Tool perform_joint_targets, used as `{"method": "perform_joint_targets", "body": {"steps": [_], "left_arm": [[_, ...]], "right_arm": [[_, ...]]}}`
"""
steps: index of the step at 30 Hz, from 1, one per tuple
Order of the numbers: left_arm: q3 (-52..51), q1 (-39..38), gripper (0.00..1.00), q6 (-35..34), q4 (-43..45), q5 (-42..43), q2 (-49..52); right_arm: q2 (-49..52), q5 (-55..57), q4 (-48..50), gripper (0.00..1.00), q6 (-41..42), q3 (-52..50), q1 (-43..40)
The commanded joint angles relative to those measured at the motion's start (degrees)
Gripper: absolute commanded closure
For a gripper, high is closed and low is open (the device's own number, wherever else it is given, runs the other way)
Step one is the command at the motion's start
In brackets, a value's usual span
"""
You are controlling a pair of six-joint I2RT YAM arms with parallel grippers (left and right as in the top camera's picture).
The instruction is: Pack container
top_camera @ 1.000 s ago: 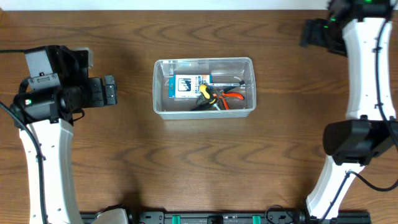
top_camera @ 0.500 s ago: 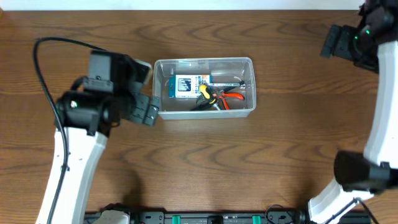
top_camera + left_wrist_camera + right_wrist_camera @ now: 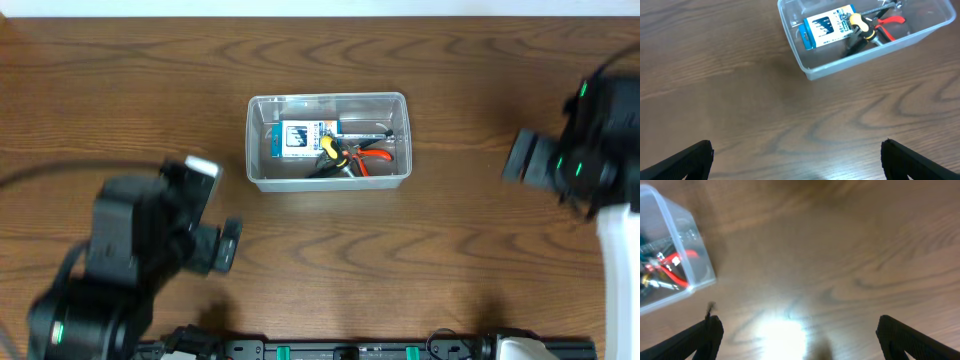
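Observation:
The clear container (image 3: 256, 140) stands at the middle back of the table. It holds a blue and white box (image 3: 298, 138), a yellow-handled tool (image 3: 330, 148) and red-handled pliers (image 3: 372, 154). It also shows in the left wrist view (image 3: 792, 35) and at the left edge of the right wrist view (image 3: 697, 255). My left gripper (image 3: 228, 245) is open and empty, down left of the container over bare table (image 3: 797, 160). My right gripper (image 3: 520, 158) is open and empty, well to the right of the container (image 3: 797, 340).
The brown wooden table (image 3: 450, 250) carries nothing else. A black rail (image 3: 340, 350) runs along the front edge. A bright glare patch (image 3: 780, 335) lies on the wood under the right gripper.
My left arm has swung away from the container's left side toward the front left. My right arm has come down from the back right corner to the right middle.

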Motion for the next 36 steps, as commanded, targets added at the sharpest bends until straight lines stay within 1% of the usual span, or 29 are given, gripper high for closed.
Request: {"method": "perform_joint_targets", "body": {"steps": [1,4,7,9,10,13,36], "left_arm": [[-4.59,-0.15,0.02,-3.15,-0.33,-0.85,-7.43],[-9.01,-0.15,0.02,-4.94,-0.33,-0.9,-15.87],[-12.48,-0.15,0.02,-5.11,-0.37,-0.92,-23.37],[-14.16,-0.15,0.02,-5.42,-0.44,-2.34,-27.56],[-14.88,-0.15,0.02,-6.16,-0.46,-4.35,-29.44],[-16.33,-0.15,0.02,-7.28,-1.16,-8.7,-32.94],[-16.52,-0.15,0.02,-7.48,-1.01,-8.81,-33.64]], "right_arm": [[-7.58,-1.05,2.91,0.01,-0.72,-11.43,0.98],[-14.51,-1.03,6.38,0.01,-0.72,-21.75,1.7],[-20.09,-1.33,10.05,0.01,-0.68,-29.11,2.25],[-22.97,-2.89,13.99,0.01,-1.51,-31.39,3.02],[-24.2,-2.99,15.08,0.01,-1.92,-32.09,3.41],[-25.79,-2.99,15.52,0.01,-2.03,-32.68,3.58],[-25.29,-2.99,15.15,0.01,-2.03,-32.68,3.58]]}}
